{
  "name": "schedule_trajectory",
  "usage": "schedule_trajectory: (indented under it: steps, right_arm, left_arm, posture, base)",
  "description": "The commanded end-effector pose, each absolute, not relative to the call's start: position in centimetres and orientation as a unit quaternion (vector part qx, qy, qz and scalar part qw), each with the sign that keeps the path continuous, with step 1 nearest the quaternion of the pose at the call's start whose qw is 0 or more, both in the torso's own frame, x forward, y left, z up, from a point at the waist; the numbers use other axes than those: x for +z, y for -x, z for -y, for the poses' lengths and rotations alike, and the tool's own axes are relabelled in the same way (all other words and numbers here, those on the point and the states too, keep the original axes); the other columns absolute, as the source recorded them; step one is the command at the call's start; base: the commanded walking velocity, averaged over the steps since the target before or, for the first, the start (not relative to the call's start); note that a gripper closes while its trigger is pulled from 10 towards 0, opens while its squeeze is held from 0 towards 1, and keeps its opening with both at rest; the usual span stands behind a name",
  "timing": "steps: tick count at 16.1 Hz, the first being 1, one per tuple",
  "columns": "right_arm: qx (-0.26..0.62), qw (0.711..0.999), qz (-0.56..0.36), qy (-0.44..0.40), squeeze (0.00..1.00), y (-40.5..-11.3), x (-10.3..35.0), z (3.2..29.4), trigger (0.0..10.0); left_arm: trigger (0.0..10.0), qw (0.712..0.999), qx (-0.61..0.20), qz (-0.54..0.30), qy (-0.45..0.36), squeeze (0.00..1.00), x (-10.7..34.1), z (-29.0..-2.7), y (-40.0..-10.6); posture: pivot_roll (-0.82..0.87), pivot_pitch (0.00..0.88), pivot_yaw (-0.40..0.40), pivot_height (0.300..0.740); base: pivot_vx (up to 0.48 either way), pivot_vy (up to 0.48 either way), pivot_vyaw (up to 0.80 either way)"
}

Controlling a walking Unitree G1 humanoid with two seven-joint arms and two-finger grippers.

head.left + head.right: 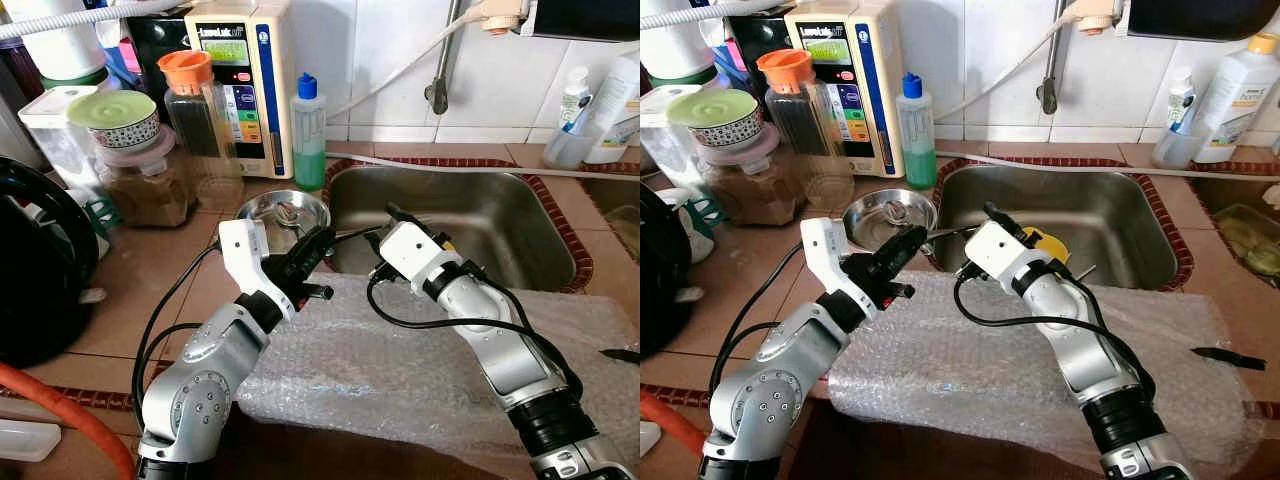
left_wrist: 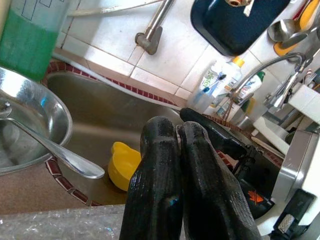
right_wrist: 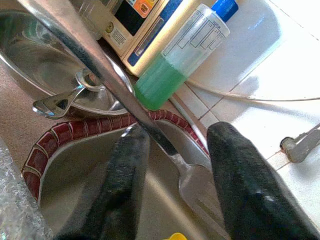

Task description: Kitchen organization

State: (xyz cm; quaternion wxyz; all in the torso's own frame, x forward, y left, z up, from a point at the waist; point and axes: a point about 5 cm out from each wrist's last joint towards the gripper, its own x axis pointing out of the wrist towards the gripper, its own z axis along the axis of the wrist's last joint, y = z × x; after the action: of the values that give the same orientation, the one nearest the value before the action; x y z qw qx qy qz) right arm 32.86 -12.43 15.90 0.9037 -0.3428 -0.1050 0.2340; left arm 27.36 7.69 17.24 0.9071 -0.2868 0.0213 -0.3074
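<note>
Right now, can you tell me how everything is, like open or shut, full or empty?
Left end effector: shut, holding a fork, near the bowl.
Right end effector: open, its fingers either side of a utensil handle.
Steel bowl: on the counter, a spoon inside.
Green liquid bottle: upright, capped, about half full.
Sink: a yellow object lies in it.
Bubble wrap: spread flat on the counter.

A lived-in home kitchen: a stainless steel sink point(image 1: 470, 215) is set into a terracotta-tiled counter point(image 1: 150, 290) below white wall tiles point(image 1: 380, 60). Storage jars point(image 1: 145, 175), a water purifier point(image 1: 245, 85), a bottle of green dish soap point(image 1: 309, 135) and a steel bowl point(image 1: 283, 212) holding cutlery crowd the worktop.
</note>
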Motion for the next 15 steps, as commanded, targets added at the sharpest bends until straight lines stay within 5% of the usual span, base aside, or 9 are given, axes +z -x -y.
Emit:
schedule_trajectory:
  steps: [1,9,10,11,13,14,15]
  right_arm:
    - [0.224,0.909,0.108,0.334,0.00,-33.1,16.2,12.6,0.0]
    - [0.214,0.916,0.100,0.323,0.00,-33.1,16.0,13.2,0.0]
    - [0.212,0.917,0.100,0.323,0.00,-33.1,16.0,13.2,0.0]
    - [0.208,0.918,0.098,0.323,0.00,-33.1,16.0,13.4,0.0]
    - [0.205,0.919,0.096,0.323,0.00,-33.1,15.9,13.5,0.0]
    - [0.202,0.920,0.094,0.321,0.00,-33.1,15.9,13.7,0.0]
    - [0.200,0.921,0.092,0.320,0.00,-33.1,15.9,13.9,0.0]
  left_arm:
    - [0.0,0.914,-0.303,-0.013,0.268,0.00,17.3,-7.9,-27.3]
    - [0.0,0.938,-0.273,-0.021,0.214,0.00,16.2,-8.6,-27.7]
    - [2.7,0.939,-0.273,-0.022,0.210,0.00,16.2,-8.6,-27.8]
    - [10.0,0.941,-0.273,-0.022,0.200,0.00,16.3,-8.6,-27.8]
    - [10.0,0.942,-0.275,-0.019,0.189,0.00,16.2,-8.6,-27.8]
    - [10.0,0.943,-0.275,-0.018,0.188,0.20,16.2,-8.6,-27.8]
    - [10.0,0.942,-0.279,-0.016,0.186,1.00,16.3,-8.5,-27.7]
  posture:
    - [-0.26,0.029,0.085,0.740]
    - [-0.27,0.033,0.091,0.740]
    - [-0.27,0.033,0.092,0.740]
    - [-0.27,0.035,0.093,0.740]
    - [-0.26,0.034,0.093,0.740]
    - [-0.27,0.035,0.093,0.740]
    - [-0.27,0.035,0.093,0.740]
  base:
    - [0.000,0.000,0.00]
    - [0.000,0.000,0.00]
    - [0.000,0.000,0.00]
    - [0.000,0.000,0.00]
    - [0.000,0.000,0.00]
    - [0.000,0.000,0.00]
    - [0.000,0.000,0.00]
